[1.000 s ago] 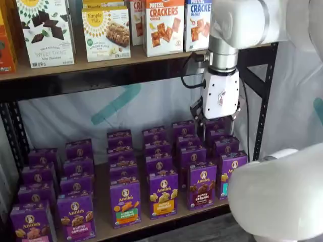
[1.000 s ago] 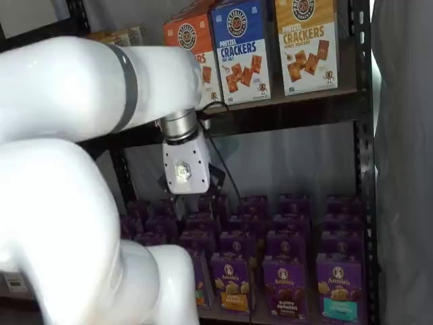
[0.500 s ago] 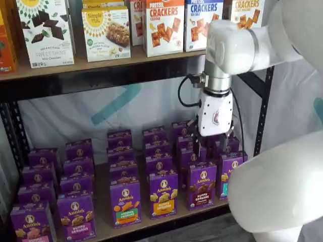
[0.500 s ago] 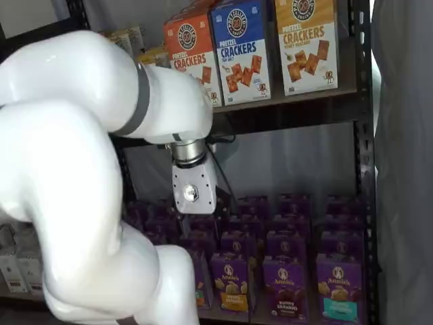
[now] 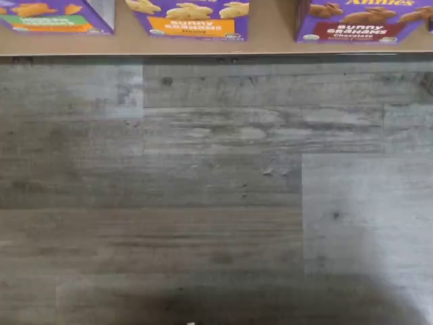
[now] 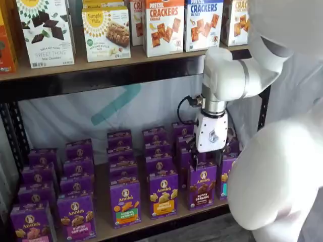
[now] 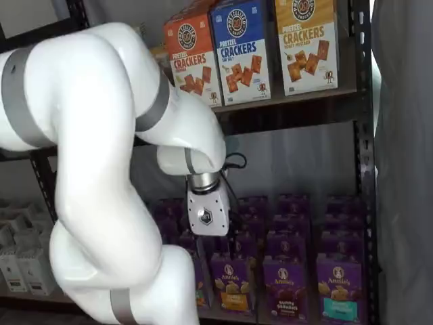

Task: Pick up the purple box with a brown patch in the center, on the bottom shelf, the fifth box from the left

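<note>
The purple box (image 6: 202,185) stands upright at the front of the bottom shelf (image 6: 151,222), behind and to the right of the gripper (image 6: 207,162). Its black fingers, spread wide and empty, hang out in front of the shelf.

Soft, even light (slightly blurry), with dim lower shelves.
</note>
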Controlling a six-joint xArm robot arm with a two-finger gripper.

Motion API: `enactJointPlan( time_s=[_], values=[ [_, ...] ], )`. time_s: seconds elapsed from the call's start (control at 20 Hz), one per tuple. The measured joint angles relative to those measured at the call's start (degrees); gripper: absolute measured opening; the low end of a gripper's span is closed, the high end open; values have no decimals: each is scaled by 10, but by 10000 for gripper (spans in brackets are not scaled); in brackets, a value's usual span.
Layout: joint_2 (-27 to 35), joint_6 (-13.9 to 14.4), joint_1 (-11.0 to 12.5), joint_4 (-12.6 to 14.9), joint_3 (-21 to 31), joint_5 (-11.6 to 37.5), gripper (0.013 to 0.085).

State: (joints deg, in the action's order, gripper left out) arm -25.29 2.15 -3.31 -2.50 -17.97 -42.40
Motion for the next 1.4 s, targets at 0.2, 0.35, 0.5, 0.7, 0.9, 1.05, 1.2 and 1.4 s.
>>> enactJointPlan(
  time_s=[0.2,0.35,0.5,0.7,0.9,1.05,1.2,1.4],
  values=[
    [81,-2,9,12,-3,95,850],
    [138,-3,16,21,-10,164,850],
    [203,-21,24,11,-35,202,850],
    [269,-27,34,16,-65,233,850],
    [331,-43,43,9,-102,253,850],
    [380,-57,50,3,-133,277,850],
    [423,-69,58,-2,-164,290,850],
    [466,-67,66,10,-200,287,850]
  ],
)
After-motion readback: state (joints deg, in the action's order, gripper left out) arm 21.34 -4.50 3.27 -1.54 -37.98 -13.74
